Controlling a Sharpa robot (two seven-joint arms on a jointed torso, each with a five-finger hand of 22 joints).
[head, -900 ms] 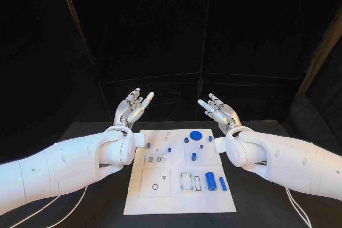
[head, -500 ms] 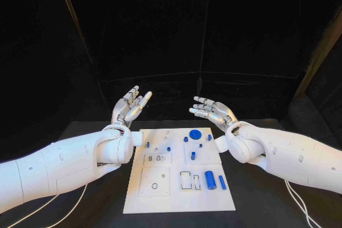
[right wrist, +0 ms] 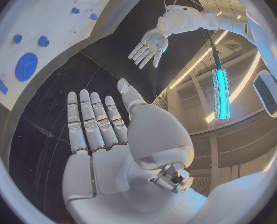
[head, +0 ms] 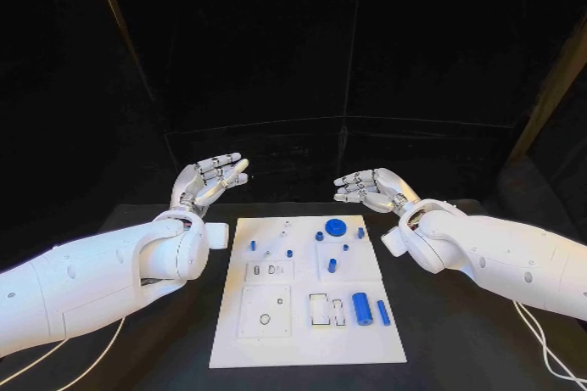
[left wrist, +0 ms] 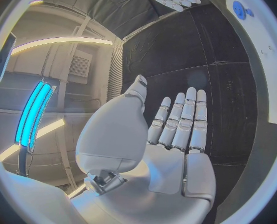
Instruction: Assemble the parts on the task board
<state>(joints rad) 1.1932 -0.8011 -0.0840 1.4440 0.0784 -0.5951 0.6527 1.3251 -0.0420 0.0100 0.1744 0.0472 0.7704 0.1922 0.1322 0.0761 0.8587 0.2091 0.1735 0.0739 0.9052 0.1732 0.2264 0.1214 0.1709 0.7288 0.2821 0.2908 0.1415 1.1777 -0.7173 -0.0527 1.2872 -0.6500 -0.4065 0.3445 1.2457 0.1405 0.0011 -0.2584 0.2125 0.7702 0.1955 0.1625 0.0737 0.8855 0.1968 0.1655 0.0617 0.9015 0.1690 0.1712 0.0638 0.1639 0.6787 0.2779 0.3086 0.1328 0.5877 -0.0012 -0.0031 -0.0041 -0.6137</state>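
Hovering beyond the far edge of the task board [head: 306, 289], both hands are bare — the left hand [head: 208, 181] with fingers spread and lightly bent, the right hand [head: 371, 187] likewise apart, nothing in either palm. Both wrist views confirm it: flat palms, fingers straight and separated.

Progress, as I judge it: barely begun, if at all. The board lies in the middle of the black table [head: 453, 340], between the two arms. Loose on its near right part lie a fat blue cylinder [head: 362, 309] and, just beside it, a slimmer blue rod [head: 382, 314]; empty rectangular slots [head: 319, 310] sit just to their left, unfilled. A round hole in the near left panel also looks open. Toward the far end a blue gear-like disc [head: 335, 231] and several small blue pegs [head: 254, 246] stand or lie — whether they are seated I cannot tell.

Materials: board is matte white plate, flat, with recessed square panels. Parts look like smooth moulded plastic — cylinders, pegs, one toothed disc. Hands are silvery metal segments on glossy white shells.
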